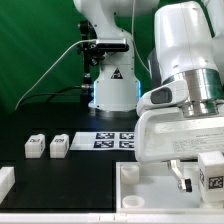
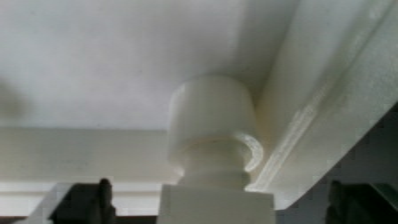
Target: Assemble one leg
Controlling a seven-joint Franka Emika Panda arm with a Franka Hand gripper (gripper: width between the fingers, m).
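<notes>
In the wrist view a white leg (image 2: 214,130) stands in the corner of the large white tray (image 2: 107,60), its rounded end away from the camera and its square block nearest. My gripper (image 2: 222,205) straddles that block. The dark fingers (image 2: 89,200) stand apart from it, with a gap on each side, so the gripper is open. In the exterior view the gripper (image 1: 183,178) reaches down into the tray (image 1: 150,195) at the exterior view's lower right; the leg there shows at the right edge. Two more legs (image 1: 35,147) (image 1: 59,146) lie on the black table at the exterior view's left.
The marker board (image 1: 113,140) lies on the table in front of the arm's base (image 1: 110,90). A white part (image 1: 5,181) sits at the exterior view's left edge. The tagged white leg (image 1: 212,179) shows beside the hand at the right edge. The tray's raised rim (image 2: 302,110) runs close beside the leg.
</notes>
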